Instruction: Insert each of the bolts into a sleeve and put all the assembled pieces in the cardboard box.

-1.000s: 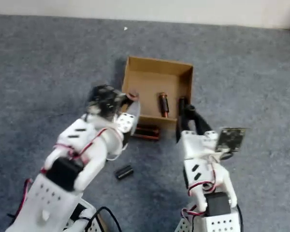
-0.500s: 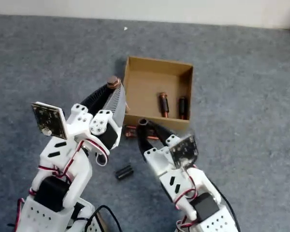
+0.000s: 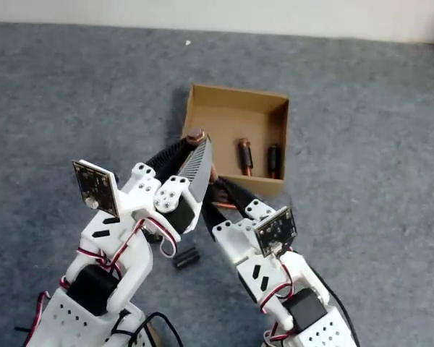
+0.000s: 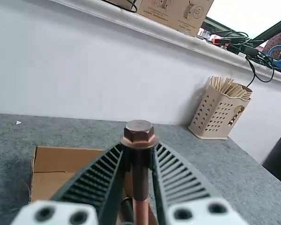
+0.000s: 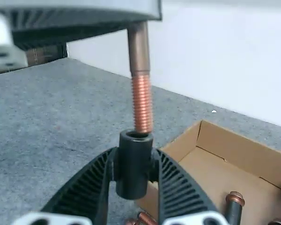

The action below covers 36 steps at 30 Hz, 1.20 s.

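Left gripper (image 3: pixel 197 147) is up over the near-left corner of the cardboard box (image 3: pixel 235 97), jaws pinching a copper bolt (image 4: pixel 139 161) by its shank just under the hex head, head on top, threads pointing down. Right below it, the right gripper (image 5: pixel 133 161) has its jaws clamped on a black sleeve (image 5: pixel 132 171), held upright with the open end facing up. And look at the right wrist view: the bolt's threaded tip sits right at the sleeve's mouth, lined up with the bore, though how far in it reaches cannot be told. From above, the two grippers meet just in front of the box's near wall. Inside the box, two assembled pieces (image 3: pixel 245 156) lie side by side toward the near-right corner. On the grey carpet (image 3: pixel 72 94), a spare black sleeve (image 3: pixel 186 257) lies between the two arms, and two loose bolts lie by the box's near wall, mostly hidden.
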Each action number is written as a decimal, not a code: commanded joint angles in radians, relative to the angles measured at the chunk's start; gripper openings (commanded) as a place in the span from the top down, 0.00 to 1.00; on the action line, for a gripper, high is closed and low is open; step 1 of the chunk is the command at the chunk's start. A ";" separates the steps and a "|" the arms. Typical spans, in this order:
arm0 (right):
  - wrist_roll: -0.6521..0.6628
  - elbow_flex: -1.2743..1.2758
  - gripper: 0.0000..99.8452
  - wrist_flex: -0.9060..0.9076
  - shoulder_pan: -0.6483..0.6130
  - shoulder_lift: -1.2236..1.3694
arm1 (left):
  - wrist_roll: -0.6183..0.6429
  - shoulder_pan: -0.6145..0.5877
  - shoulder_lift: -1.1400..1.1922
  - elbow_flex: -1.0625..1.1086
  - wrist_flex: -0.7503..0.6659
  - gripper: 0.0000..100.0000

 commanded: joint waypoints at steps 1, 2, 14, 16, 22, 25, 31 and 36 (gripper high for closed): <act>0.009 0.061 0.99 -0.038 -0.002 -0.002 | -0.020 0.021 -0.015 0.010 -0.028 0.99; 0.009 0.061 0.99 -0.038 0.008 -0.002 | -0.040 0.021 -0.015 0.013 -0.028 0.99; 0.009 0.061 0.99 -0.039 0.041 -0.002 | -0.130 0.030 -0.016 0.105 -0.028 0.99; 0.009 0.061 0.99 -0.039 0.042 -0.002 | -0.193 0.031 -0.016 0.119 -0.028 0.99; 0.009 0.062 0.99 -0.039 0.042 -0.002 | -0.393 0.030 -0.016 0.120 0.044 0.93; 0.008 0.064 0.99 -0.036 0.042 -0.002 | -0.368 0.025 -0.016 0.107 0.141 0.84; 0.003 0.099 0.99 -0.035 0.044 -0.002 | -0.344 0.021 -0.016 -0.002 0.331 0.80; 0.003 0.099 0.99 -0.030 0.044 -0.001 | -0.344 -0.067 -0.016 -0.082 0.394 0.80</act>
